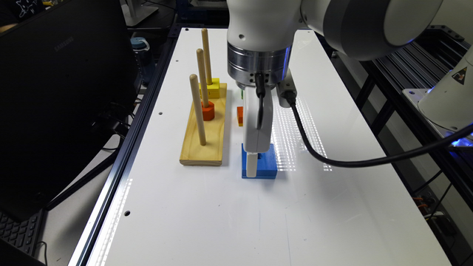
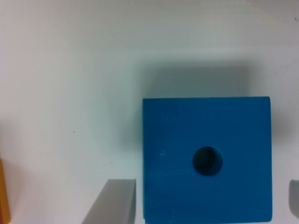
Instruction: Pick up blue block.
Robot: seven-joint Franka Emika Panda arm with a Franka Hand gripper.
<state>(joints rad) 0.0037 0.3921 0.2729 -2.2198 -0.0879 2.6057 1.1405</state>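
Spread fingers (image 2: 114, 201) of the hand (image 2: 205, 205) straddle the blue block (image 2: 205, 158), which lies flat on the worktop (image 1: 332, 207) beside the peg board (image 1: 205, 142); closing off-centre could twist the block and cause a slip.

"SAMSUNG" reads faintly on the back of the black monitor (image 1: 63, 92) at the exterior view's left. A yellow triangular warning sign (image 1: 460, 75) sits on the white robot base (image 1: 449, 99) at the right; its symbol is too small to make out.
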